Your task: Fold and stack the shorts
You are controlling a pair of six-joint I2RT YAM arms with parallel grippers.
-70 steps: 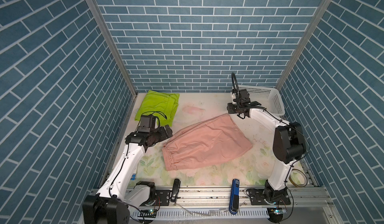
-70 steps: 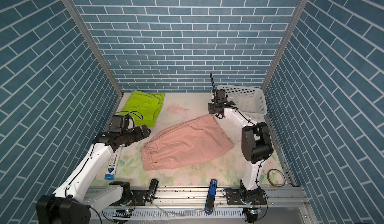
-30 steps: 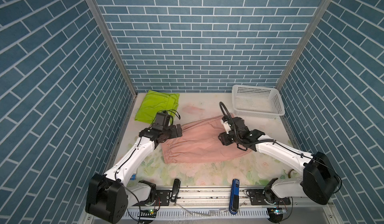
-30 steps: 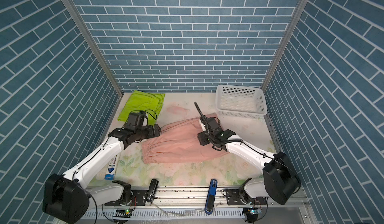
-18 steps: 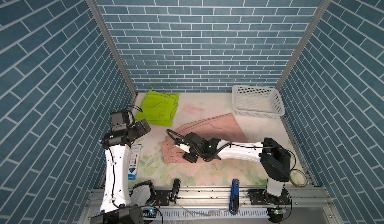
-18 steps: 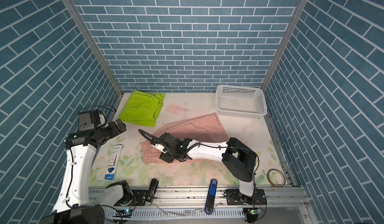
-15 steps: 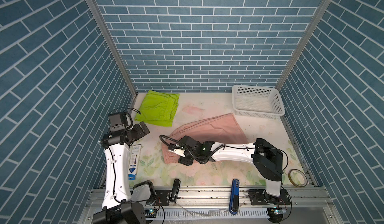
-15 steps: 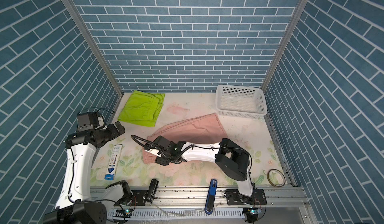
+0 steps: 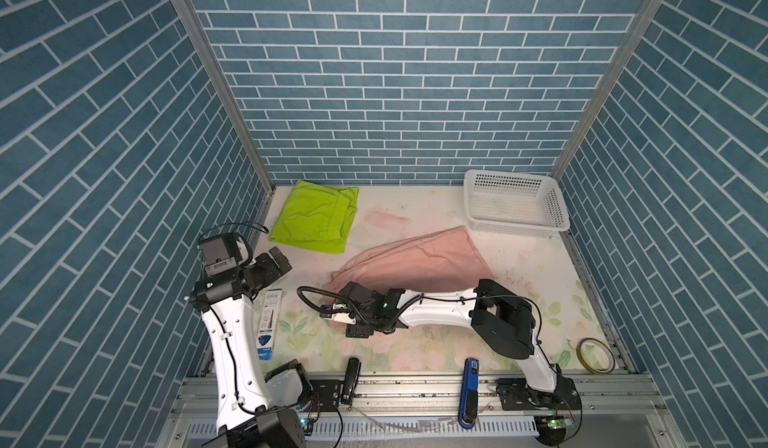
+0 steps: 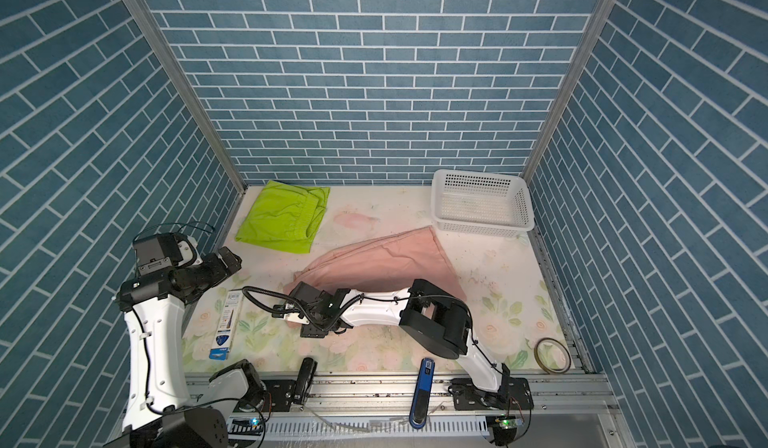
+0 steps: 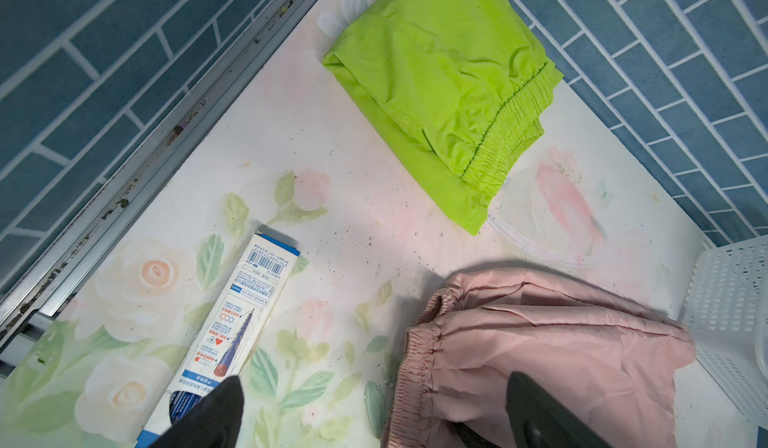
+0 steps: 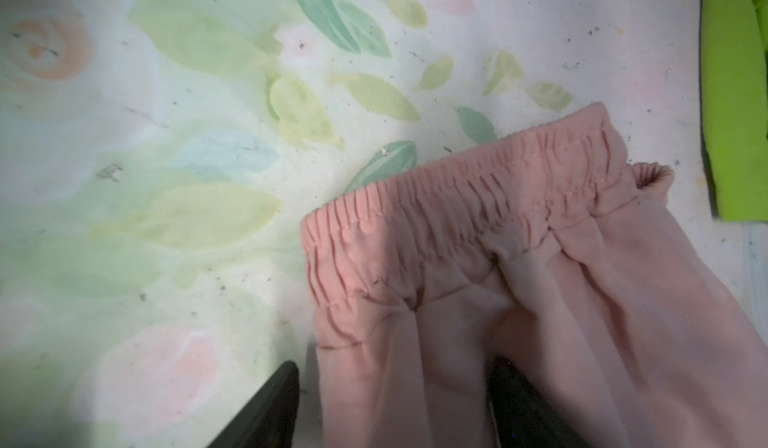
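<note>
The pink shorts (image 9: pixel 415 259) look light and limp. Best pinched at the gathered waistband (image 12: pixel 457 200) — it bunches firm. The right gripper (image 12: pixel 395 367) is spread astride it, holding nothing; the left gripper (image 11: pixel 374 379) is wide and empty.

Two robot arms as we see them in both top views: the left arm (image 9: pixel 232 342), based at seven o'clock, and the right arm (image 9: pixel 436 315), based at five, wear glossy white shells between matte black joints. We note small dark screw holes (image 9: pixel 225 320) down the left arm's white link, with a thin black cable (image 9: pixel 233 363) clipped along it and a boxy black camera block (image 9: pixel 220 254) at the wrist. The right arm carries a ribbed black hose (image 9: pixel 309 296), a green light (image 9: pixel 388 304) and a chunky black elbow housing (image 9: pixel 503 321). The left gripper (image 11: pixel 374 421) and right gripper (image 12: pixel 395 408) show us tapered black fingers (image 11: pixel 208 417).
</note>
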